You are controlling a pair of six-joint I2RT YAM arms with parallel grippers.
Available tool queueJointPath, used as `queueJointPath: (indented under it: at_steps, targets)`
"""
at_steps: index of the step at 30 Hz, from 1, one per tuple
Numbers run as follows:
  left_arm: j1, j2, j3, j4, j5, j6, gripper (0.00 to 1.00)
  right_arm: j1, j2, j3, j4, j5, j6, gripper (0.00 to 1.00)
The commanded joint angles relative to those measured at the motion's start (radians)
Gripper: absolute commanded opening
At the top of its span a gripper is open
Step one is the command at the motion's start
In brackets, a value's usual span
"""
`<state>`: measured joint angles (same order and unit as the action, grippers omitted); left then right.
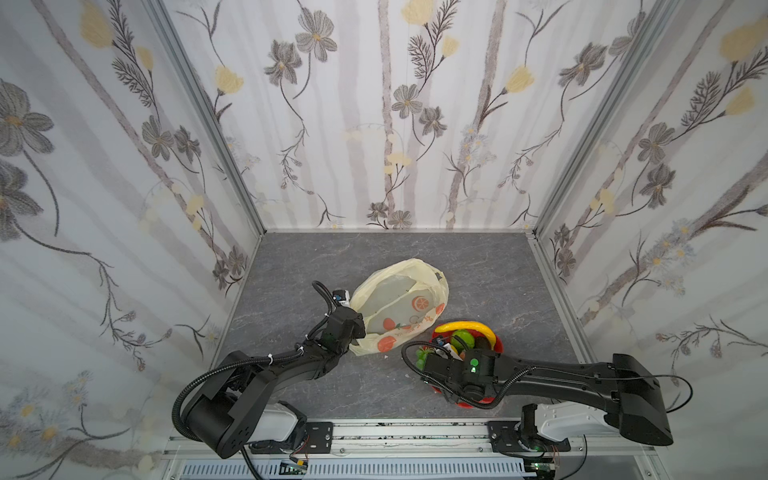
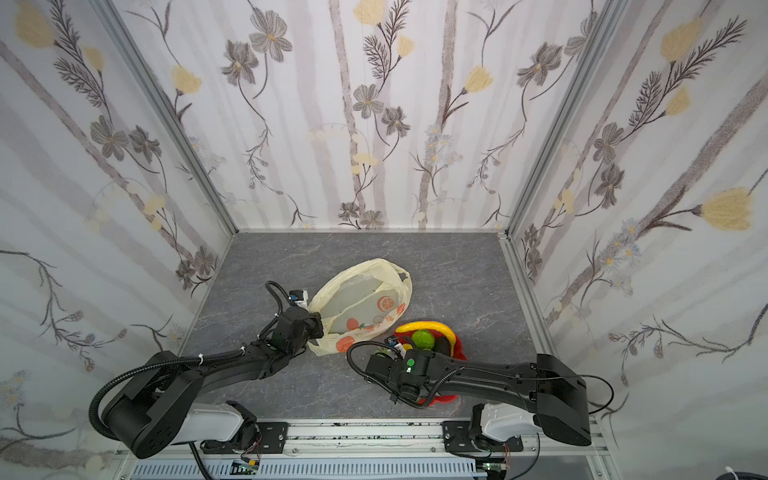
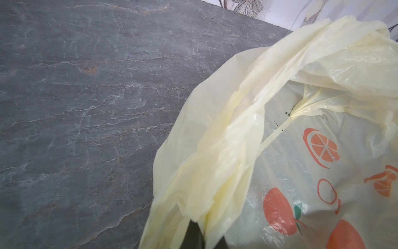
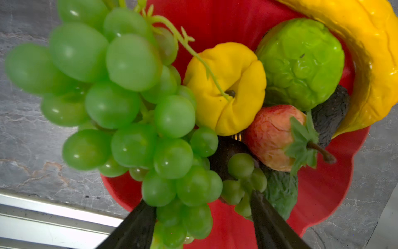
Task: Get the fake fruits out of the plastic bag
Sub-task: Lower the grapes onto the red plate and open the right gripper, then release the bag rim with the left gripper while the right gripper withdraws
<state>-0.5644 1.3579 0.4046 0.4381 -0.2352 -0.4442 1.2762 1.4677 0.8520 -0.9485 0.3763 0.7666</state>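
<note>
Right wrist view puts the right gripper (image 4: pixel 202 199) in front with its two black fingers spread wide. The green grape bunch (image 4: pixel 120 103) lies between them, and a strip of red shows beside one finger, so the bunch looks loose rather than squeezed. Under it is the red dish (image 4: pixel 226 19), which holds the other fake fruits (image 1: pixel 463 338). These are a yellow bell pepper, a bumpy green fruit (image 4: pixel 301 62), a strawberry (image 4: pixel 271 138) and a banana (image 4: pixel 370 54) curving along the rim. A dark green avocado (image 4: pixel 282 194) sits close by one finger, and a blackish fruit (image 4: pixel 329 112) is tucked against the banana.

Left wrist view shows the left gripper (image 3: pixel 204 228) clamped shut on a gathered fold of the plastic bag (image 3: pixel 280 86) (only the dark finger ends peep out from under the film). Orange-red prints mark the bag's wall.

In both top views the bag (image 1: pixel 399 291) lies on the grey table (image 1: pixel 498 270). Its edge is pinched at the left gripper (image 1: pixel 353 332), and it sits just beside the dish (image 2: pixel 459 347), on the dish's left.
</note>
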Motion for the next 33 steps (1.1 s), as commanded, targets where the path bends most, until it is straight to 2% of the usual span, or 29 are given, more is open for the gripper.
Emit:
queueJointPath:
  at_steps: [1, 6, 12, 17, 22, 25, 28, 33]
  targets:
    - [0.0, 0.002, 0.01, 0.012, -0.008, 0.006, 0.0, -0.001, -0.023, 0.009, -0.005, 0.017, 0.016, 0.72]
    - [0.002, 0.004, 0.014, 0.011, -0.017, 0.011, 0.0, 0.0, -0.097, 0.033, 0.021, 0.009, 0.014, 0.83]
    - [0.001, -0.041, 0.06, -0.052, 0.014, -0.027, 0.0, -0.054, -0.286, 0.068, 0.015, 0.084, 0.047, 0.88]
    - [0.001, -0.034, 0.183, -0.124, 0.057, -0.046, 0.0, -0.213, -0.493, 0.018, 0.08, 0.098, 0.079, 0.93]
    - [0.003, 0.097, 0.375, -0.163, 0.086, -0.005, 0.0, -0.481, -0.658, -0.091, 0.139, 0.027, 0.102, 0.95]
    - [0.009, 0.195, 0.517, -0.206, 0.101, 0.042, 0.0, -0.606, -0.733, -0.177, 0.144, -0.01, 0.102, 0.96]
    - [0.028, 0.298, 0.647, -0.235, 0.151, 0.097, 0.0, -0.689, -0.779, -0.204, 0.145, -0.019, 0.098, 1.0]
    - [0.097, 0.46, 0.802, -0.263, 0.271, 0.117, 0.0, -0.739, -0.777, -0.211, 0.149, -0.017, 0.102, 1.0]
